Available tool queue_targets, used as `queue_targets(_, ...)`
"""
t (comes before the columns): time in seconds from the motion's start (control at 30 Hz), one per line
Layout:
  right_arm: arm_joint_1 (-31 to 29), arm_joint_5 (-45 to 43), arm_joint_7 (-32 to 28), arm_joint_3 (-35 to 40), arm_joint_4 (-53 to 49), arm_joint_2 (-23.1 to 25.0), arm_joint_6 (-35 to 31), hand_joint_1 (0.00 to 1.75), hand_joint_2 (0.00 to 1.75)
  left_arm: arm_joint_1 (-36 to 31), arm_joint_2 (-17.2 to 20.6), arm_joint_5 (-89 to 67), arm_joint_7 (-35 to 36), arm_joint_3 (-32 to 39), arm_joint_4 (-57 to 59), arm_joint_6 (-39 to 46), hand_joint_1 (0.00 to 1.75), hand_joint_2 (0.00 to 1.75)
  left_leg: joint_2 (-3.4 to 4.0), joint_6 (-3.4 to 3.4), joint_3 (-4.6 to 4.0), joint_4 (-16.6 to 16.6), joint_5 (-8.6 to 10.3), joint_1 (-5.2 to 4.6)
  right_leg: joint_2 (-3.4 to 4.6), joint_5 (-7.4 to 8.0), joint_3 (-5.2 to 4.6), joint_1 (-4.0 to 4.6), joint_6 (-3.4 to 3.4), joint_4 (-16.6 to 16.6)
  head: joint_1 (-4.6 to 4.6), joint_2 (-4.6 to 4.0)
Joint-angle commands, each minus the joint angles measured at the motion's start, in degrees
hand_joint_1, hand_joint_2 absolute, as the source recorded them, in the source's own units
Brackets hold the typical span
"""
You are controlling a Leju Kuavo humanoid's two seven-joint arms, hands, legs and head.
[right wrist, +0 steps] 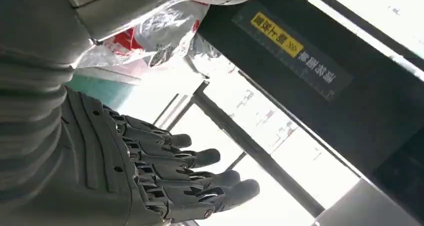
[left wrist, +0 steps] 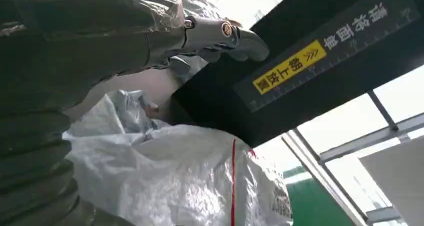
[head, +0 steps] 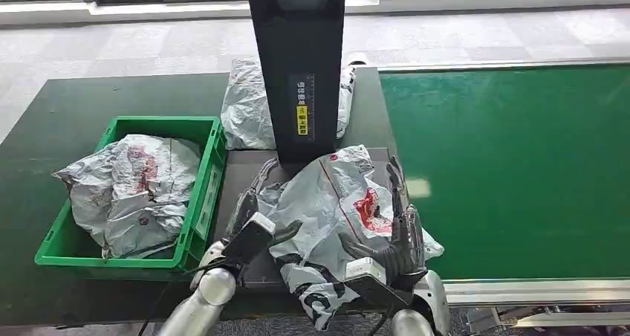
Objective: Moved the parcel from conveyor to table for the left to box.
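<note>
parcel (head: 334, 202), a crumpled grey plastic mailer with red print, lies on the dark table (head: 44, 128) just in front of the black upright post (head: 297, 61), between the green crate (head: 197, 202) and the green conveyor (head: 512, 172). it is flanked by both hands: the left hand (head: 249, 228) is set against its crate-side edge, and the right hand (head: 397, 232) stands at its conveyor-side edge. in the right wrist view the right hand's fingers (right wrist: 200, 178) are seen spread and straight with nothing inside them, so that hand is judged to be letting go or merely steadying the bag. whether the left hand is actually pinching the plastic cannot be told; its thumb (left wrist: 225, 36) is seen extended above the bag, but the other fingers are hidden.

for the step to be done well, the parcel should be left flat and settled on the table, clear of the post, and the right hand should be drawn straight back so that loose film is not snagged. a firm hold by the left hand on the bulk, not on a loose fold, is advised before any lift toward the crate, where another grey bag (head: 126, 191) already lies.
</note>
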Motion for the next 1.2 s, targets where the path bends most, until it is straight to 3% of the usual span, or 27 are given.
queue_targets(0.03, 1.45, -7.32, -2.29, -9.16, 0.46, 2.69, 0.39, 0.0, 1.75, -3.53, 2.54, -3.0, 0.22, -4.96, 9.23, -3.04, 0.0, 1.75, -0.12, 0.0, 0.07, -0.05, 0.02, 0.01, 0.02, -0.01, 0.07, 0.0, -0.03, -0.03, 0.0, -0.02)
queue_targets(0.27, -0.52, -9.41, -2.45, -11.7, 4.55, 3.55, 2.36, 0.0, 1.75, -6.54, 4.89, -14.9, 2.1, -13.08, 19.73, -13.03, 0.0, 1.75, -0.17, 0.02, 0.24, -0.2, 0.07, 0.05, 0.12, 0.06, 0.26, 0.03, -0.03, -0.21, 0.0, 0.0)
queue_targets(0.3, -0.48, -9.11, -2.46, -11.93, 4.38, 3.89, 2.66, 0.0, 1.75, -7.5, 4.92, -17.31, 2.87, -14.5, 22.35, -14.53, 0.17, 1.75, -0.14, 0.01, 0.2, -0.13, 0.04, 0.02, 0.06, 0.01, 0.21, 0.01, -0.02, -0.12, 0.0, -0.02)
queue_targets(0.33, -0.01, -8.98, -2.43, -12.14, 3.63, 4.03, 2.66, 0.0, 1.75, -8.03, 4.67, -18.05, 3.36, -14.72, 23.67, -14.39, 1.71, 1.75, -0.12, 0.0, 0.15, -0.1, 0.03, 0.0, 0.02, 0.0, 0.16, -0.01, -0.01, -0.07, 0.0, 0.0)
queue_targets(0.73, 2.38, -6.48, -0.47, -12.81, 1.61, 4.01, 3.19, 0.0, 1.75, -9.39, 3.83, -20.28, 4.94, -13.68, 25.22, -11.69, 1.75, 1.75, -0.15, 0.03, 0.3, -0.14, 0.04, 0.05, 0.1, 0.06, 0.37, 0.01, 0.0, -0.15, 0.0, -0.02)
queue_targets(1.0, 7.61, -6.02, -0.05, -13.17, -2.67, 4.53, 0.6, 0.0, 1.75, -6.7, 2.3, -18.12, 7.02, -3.36, 11.44, 8.86, 1.75, 1.75, -0.19, 0.03, 0.39, -0.13, 0.02, 0.09, 0.14, 0.05, 0.47, 0.04, -0.02, -0.17, 0.0, -0.02)
queue_targets(1.13, 8.11, -6.19, 0.29, -12.75, -3.26, 5.3, -0.85, 0.0, 1.75, -6.22, 4.05, -25.62, 10.18, 2.22, -3.16, 27.3, 1.75, 1.75, 0.03, -0.01, 0.14, 0.08, -0.02, 0.08, 0.19, 0.01, 0.13, 0.04, -0.05, 0.09, 0.0, 0.0)
queue_targets(1.2, 7.55, -6.3, 0.34, -12.2, -2.31, 5.34, -1.32, 0.0, 1.75, -5.61, 4.97, -29.25, 11.21, 5.71, -9.33, 27.11, 1.75, 1.75, -0.02, -0.02, 0.04, 0.13, -0.01, 0.11, 0.2, 0.02, 0.0, 0.08, -0.08, 0.13, 0.0, -0.02)
